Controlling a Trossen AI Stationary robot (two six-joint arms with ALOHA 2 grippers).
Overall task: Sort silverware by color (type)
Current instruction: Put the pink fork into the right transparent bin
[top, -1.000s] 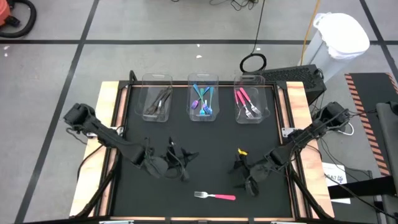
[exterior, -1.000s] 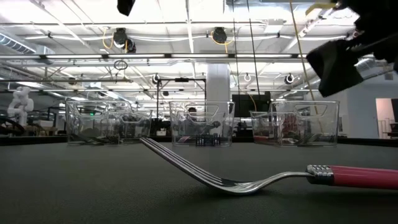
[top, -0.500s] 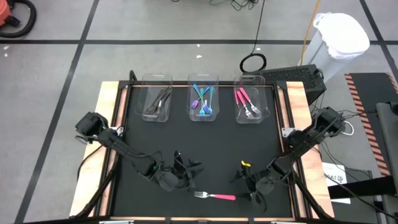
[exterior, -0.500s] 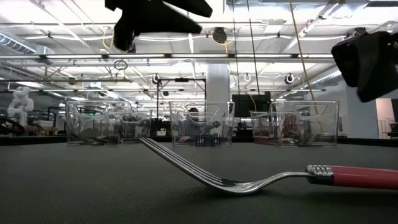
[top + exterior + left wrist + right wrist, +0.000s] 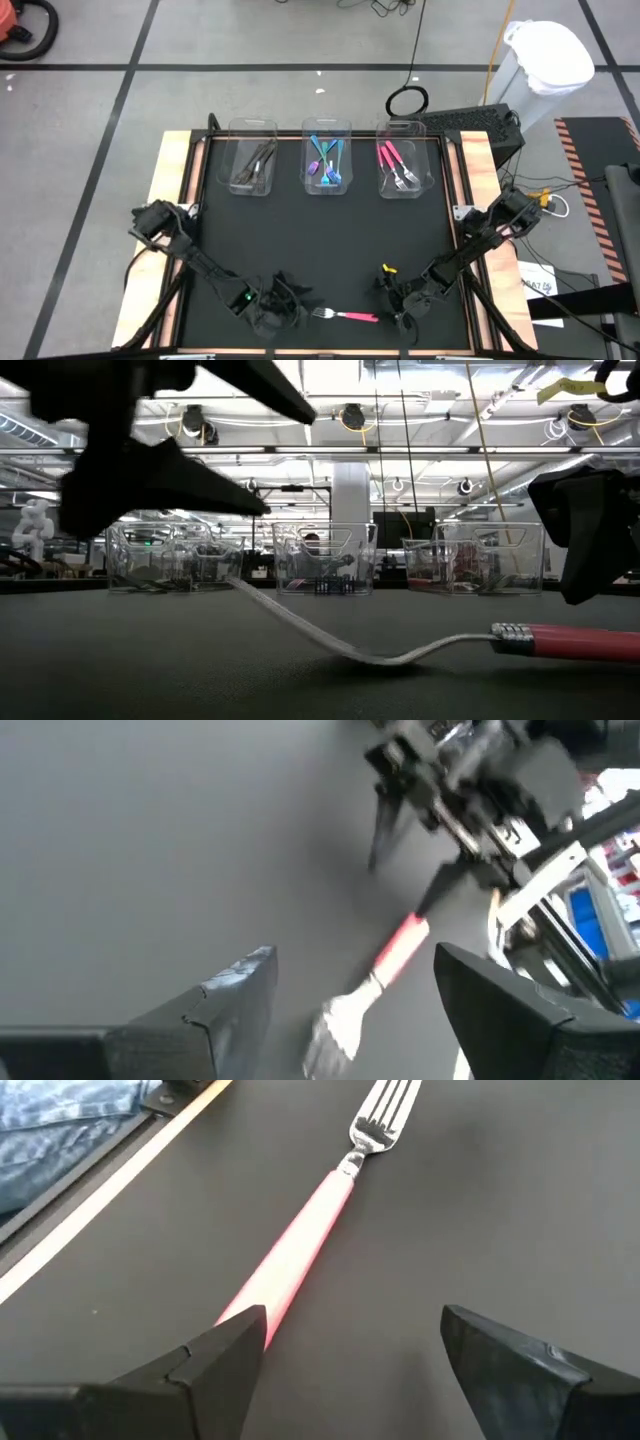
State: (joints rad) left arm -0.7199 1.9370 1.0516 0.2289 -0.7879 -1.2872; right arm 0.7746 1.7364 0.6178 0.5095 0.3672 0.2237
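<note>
where the black mat meets its near edge, one pink fork lies flat and alone — a smooth pink handle, a ribbed silver collar and shiny silver tines that curve up off the mat in the low view. its tines point toward the left gripper, which sits low just beside them with its fingers spread wide and nothing between them. the right gripper is just off the handle's end, fingers parted too, one of them over the handle's end in its wrist view and not closed on it. nothing grips the fork.

far across the mat, three clear bins stand in a row: the left bin holds dark grey pieces, the middle bin blue-handled ones, the right bin pink-handled forks like the loose one.
</note>
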